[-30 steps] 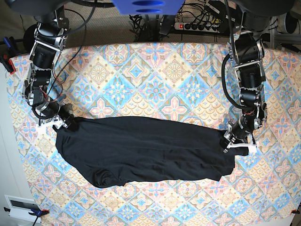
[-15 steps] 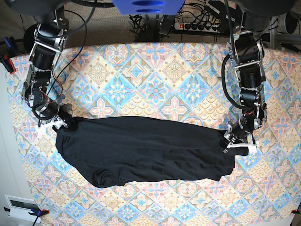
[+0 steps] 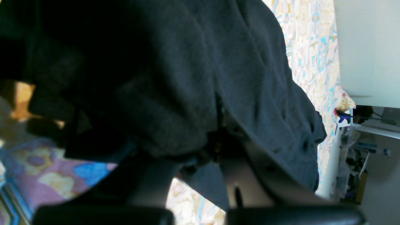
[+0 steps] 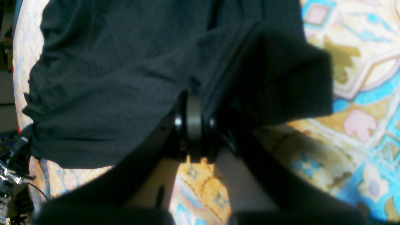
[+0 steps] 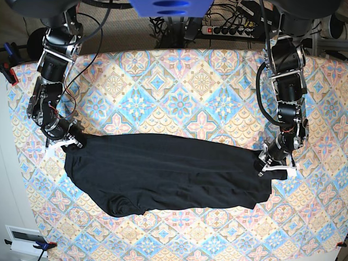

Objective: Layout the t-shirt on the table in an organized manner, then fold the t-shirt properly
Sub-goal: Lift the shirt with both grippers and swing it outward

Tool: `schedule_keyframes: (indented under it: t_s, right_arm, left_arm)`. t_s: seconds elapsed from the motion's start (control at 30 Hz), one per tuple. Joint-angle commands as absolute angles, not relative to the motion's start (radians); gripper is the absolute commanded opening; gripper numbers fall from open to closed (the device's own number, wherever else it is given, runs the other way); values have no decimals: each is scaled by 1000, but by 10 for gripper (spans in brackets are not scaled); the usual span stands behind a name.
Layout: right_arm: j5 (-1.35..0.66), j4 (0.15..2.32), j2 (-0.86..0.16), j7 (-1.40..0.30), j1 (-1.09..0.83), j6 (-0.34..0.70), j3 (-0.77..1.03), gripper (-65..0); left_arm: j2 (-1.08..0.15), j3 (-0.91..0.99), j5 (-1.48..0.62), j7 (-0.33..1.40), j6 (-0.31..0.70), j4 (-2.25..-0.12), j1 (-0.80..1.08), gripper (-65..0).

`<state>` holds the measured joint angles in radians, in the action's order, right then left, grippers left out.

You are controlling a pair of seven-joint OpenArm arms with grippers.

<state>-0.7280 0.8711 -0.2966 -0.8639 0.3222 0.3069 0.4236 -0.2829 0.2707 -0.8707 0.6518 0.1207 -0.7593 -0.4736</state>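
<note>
Lying stretched between both end effectors, the t-shirt (image 5: 163, 174) is spreading across the desk (image 5: 179, 92); the left end effector (image 5: 272, 167) and right end effector (image 5: 68, 142) are each pinching an opposite edge.

Power strip (image 5: 231, 30) and tangled cables (image 5: 168, 24) beyond the far edge

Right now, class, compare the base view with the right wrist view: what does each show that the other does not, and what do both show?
Only the base view shows the whole t-shirt stretched between both arms and a power strip behind the table. Only the right wrist view shows, close up, the right gripper shut on a bunched edge of fabric. Both show the black shirt on the patterned tablecloth, the left gripper at its far end.
</note>
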Motion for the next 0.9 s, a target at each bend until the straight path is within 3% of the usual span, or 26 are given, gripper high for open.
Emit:
schedule_keyframes:
  t_s: [0.0,0.33,0.5,0.87]
  right_arm:
    - [-704,903,-303,-903,329,303,423,-642]
    - [-745,1181,-308,-903,257,305,423,-650]
    - [-840,1191,-309,-923,209,305,423,-650]
    - [-845,1193,-309,-1033,99,305,564,-650]
  left_arm:
    - [-303,272,-888,644,133,-779,-501,-650]
    - [-351,278,-889,713,134,-846,-478,-650]
    - [-352,278,-889,751,134,-1084,-367,-650]
    - [-407,340,-891,823,134,-1319,-180,-650]
